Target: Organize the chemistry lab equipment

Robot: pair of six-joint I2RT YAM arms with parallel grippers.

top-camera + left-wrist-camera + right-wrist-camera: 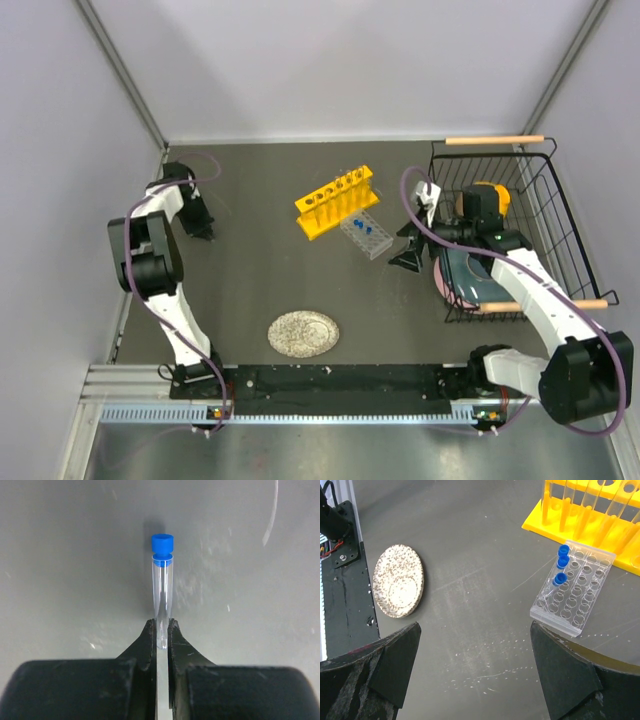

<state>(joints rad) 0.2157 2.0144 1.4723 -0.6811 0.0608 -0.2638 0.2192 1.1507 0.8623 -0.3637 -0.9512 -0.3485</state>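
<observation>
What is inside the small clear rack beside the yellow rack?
Three blue-capped vials sit in holes along one edge of the clear rack; the other holes look empty. How deep the vials reach is hard to tell through the clear plastic.

The test-tube rack (337, 202) stands mid-worktop (250, 270) toward the far edge, with tubes (600, 500) upright in its holes. The gridded rack (367, 233) sits just beside it on its near-right side, with three vials (563, 562) along one edge. The plate (303, 333) lies by the near edge, slightly left of centre. The wire basket (560, 215) fills the far right corner. Another vial (162, 575) sits between the left fingers (145, 650) near the far left corner.
</observation>
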